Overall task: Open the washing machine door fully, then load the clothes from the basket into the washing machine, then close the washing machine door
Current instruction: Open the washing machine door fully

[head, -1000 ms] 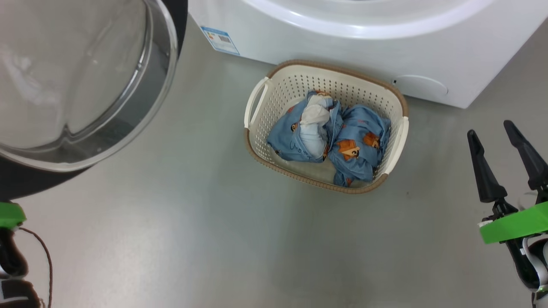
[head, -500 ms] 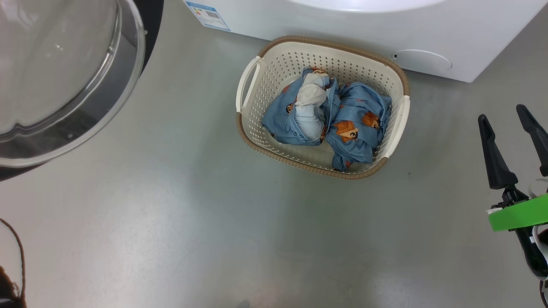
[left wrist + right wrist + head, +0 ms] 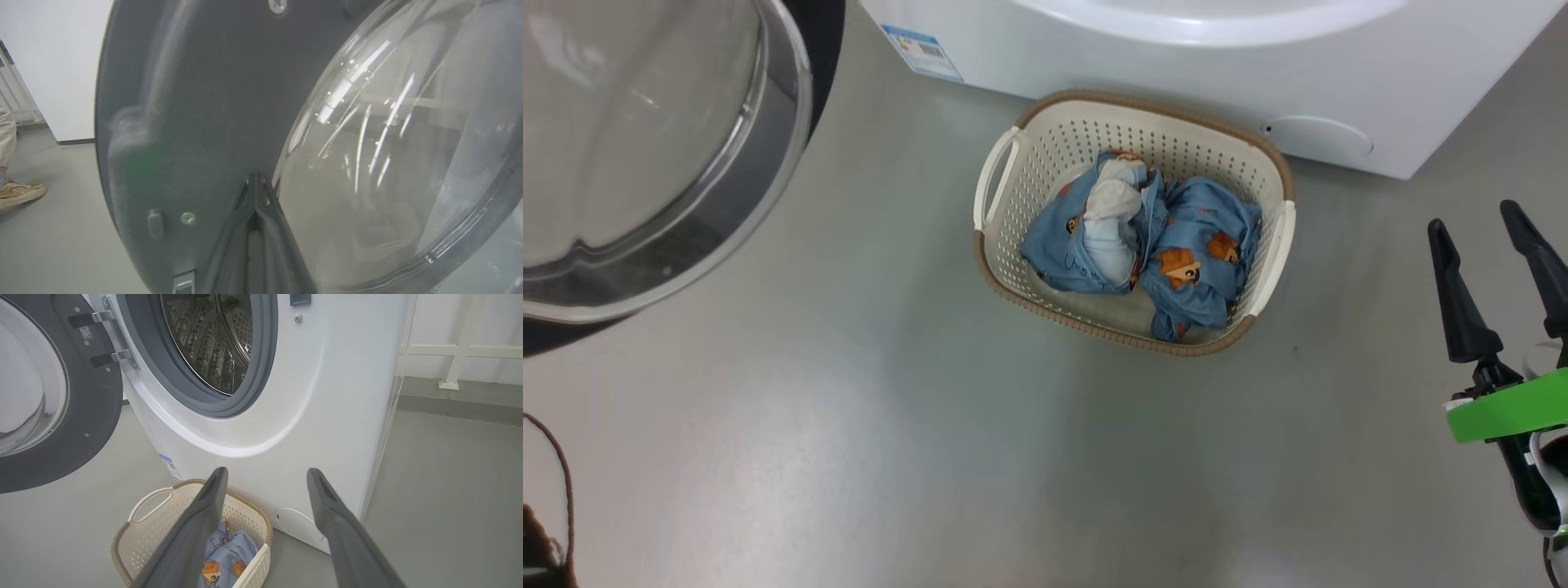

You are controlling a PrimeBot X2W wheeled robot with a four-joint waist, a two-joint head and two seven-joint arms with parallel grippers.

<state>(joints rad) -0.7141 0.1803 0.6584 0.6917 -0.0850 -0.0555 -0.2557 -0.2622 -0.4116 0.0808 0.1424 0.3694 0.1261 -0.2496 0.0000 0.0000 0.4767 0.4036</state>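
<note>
Washing machine door stands swung open at the left of the washing machine, steel drum exposed. The basket sits on the floor just before the machine's front and holds the clothes, two blue printed bundles. Left claw: fingers together, close by the door's inner face. Right claw: fingers apart, empty, right of the basket.

Nothing legible anywhere. Blue label sticker on the washing machine front, ahead and left of the right jaws: barcode-like block, print too small to read. Small QR-style sticker on the washing machine door inner rim by the hinge, further left of those jaws, also unreadable.
</note>
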